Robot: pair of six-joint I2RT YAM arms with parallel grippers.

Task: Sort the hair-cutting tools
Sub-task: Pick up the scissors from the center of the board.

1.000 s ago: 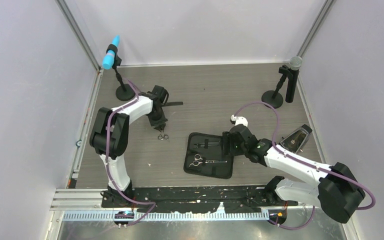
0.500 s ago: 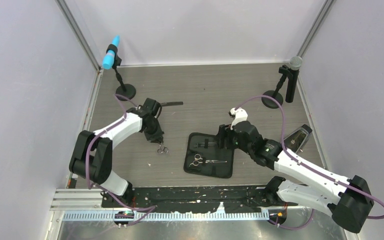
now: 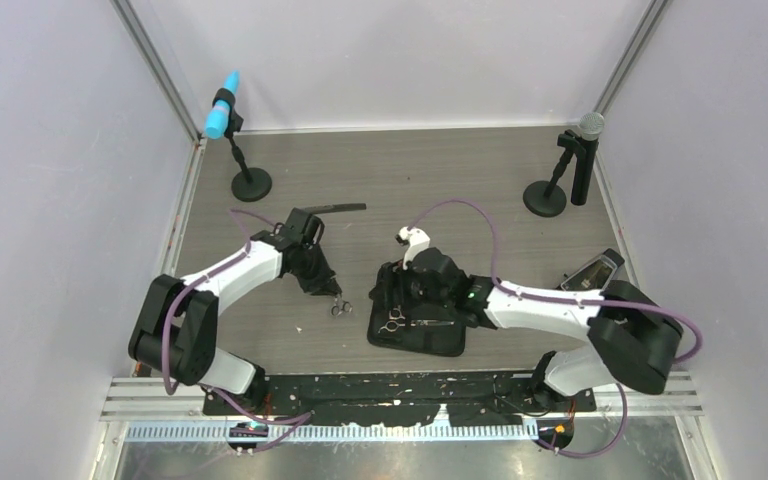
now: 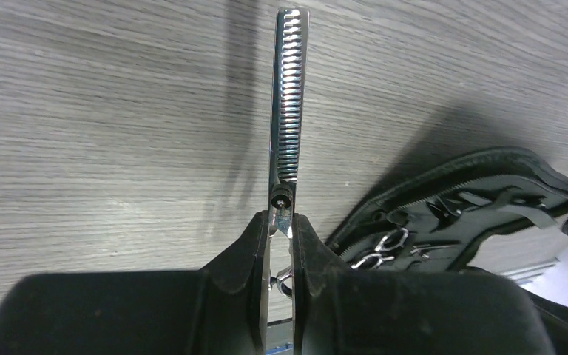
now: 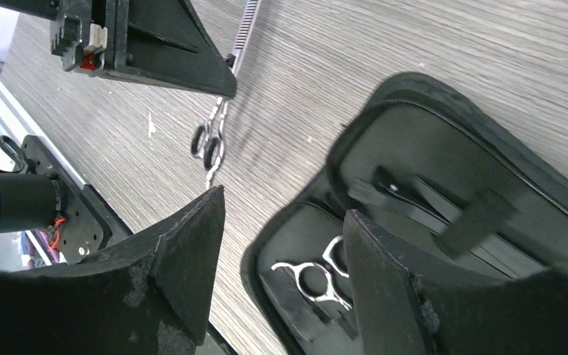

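- Since a second ago my left arm has carried the toothed scissors (image 3: 339,306) toward the near edge of the table. My right arm has swung left, from the case's right end to over its upper left part.
- My left gripper (image 4: 281,222) is clamped on the toothed scissors (image 4: 288,96) right at the pivot screw. The comb-like blade sticks out past my fingertips and the rings sit back between my fingers (image 4: 240,251).
- Those scissors are over bare table (image 3: 440,190), just left of the case. I cannot tell if the rings touch the wood.
- My right gripper (image 5: 285,207) hovers over the open case (image 5: 429,140) with its jaws wide apart and nothing between them.
- The second pair of scissors (image 5: 318,277) lies flat in the case's near half, rings toward the left edge; it shows in the top view too (image 3: 393,322).
- Slim black pieces sit under straps in the case's far half, too blurred to name.
- The comb (image 3: 345,208) lies on the table behind my left arm, well apart from the case.
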